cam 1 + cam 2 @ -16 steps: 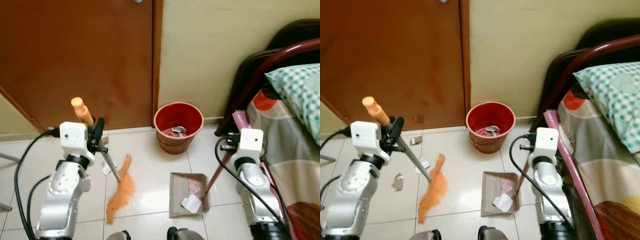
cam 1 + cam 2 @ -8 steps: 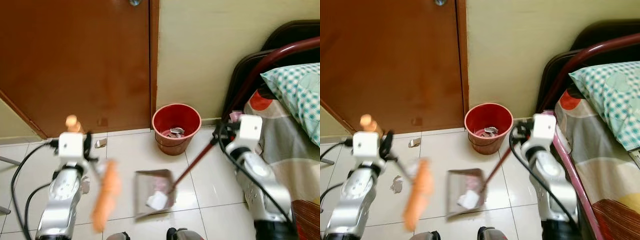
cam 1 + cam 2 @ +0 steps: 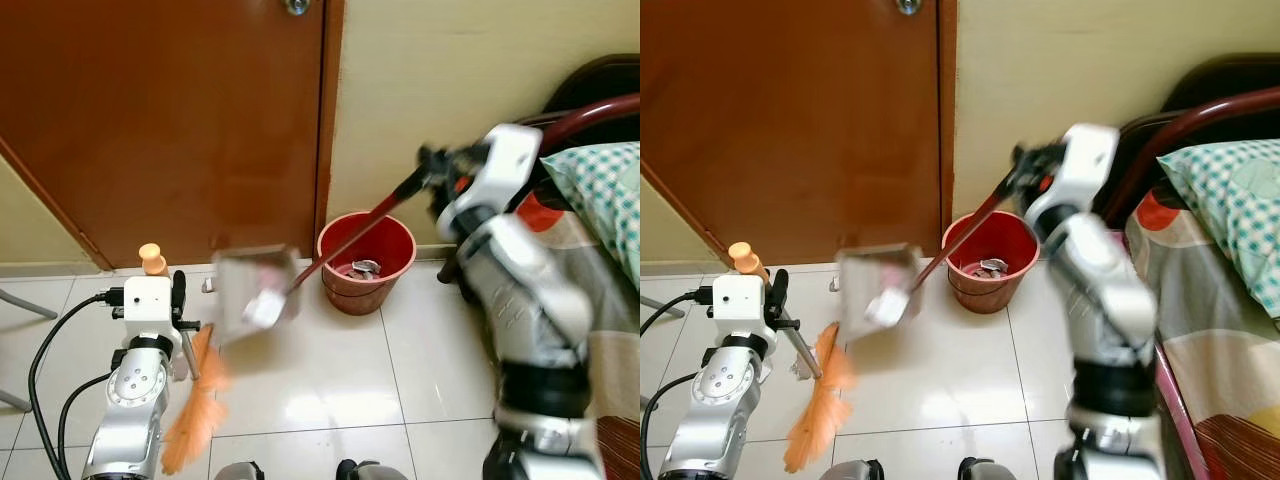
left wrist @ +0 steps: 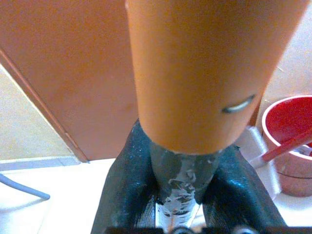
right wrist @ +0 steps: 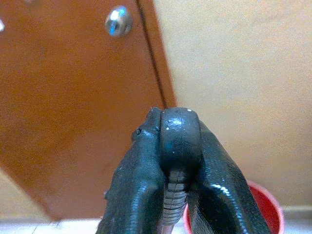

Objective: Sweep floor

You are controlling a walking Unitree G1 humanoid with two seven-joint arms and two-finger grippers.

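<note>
Dustpan (image 3: 250,295), grey and holding paper scraps, is hanging left of the round red plastic bin (image 3: 366,262); your right gripper (image 3: 437,172) is clamping its long red handle (image 3: 360,234), so swing it over the rim before tipping. Your left gripper (image 3: 178,300) is clasping the orange-bristled broom (image 3: 192,420).

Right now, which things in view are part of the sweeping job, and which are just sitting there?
In the job:
- dustpan, lifted, held by right gripper
- white scrap in the dustpan
- broom, held by left gripper
- red bin
- litter on the floor

Just there:
- door
- bed
- pillow
</note>
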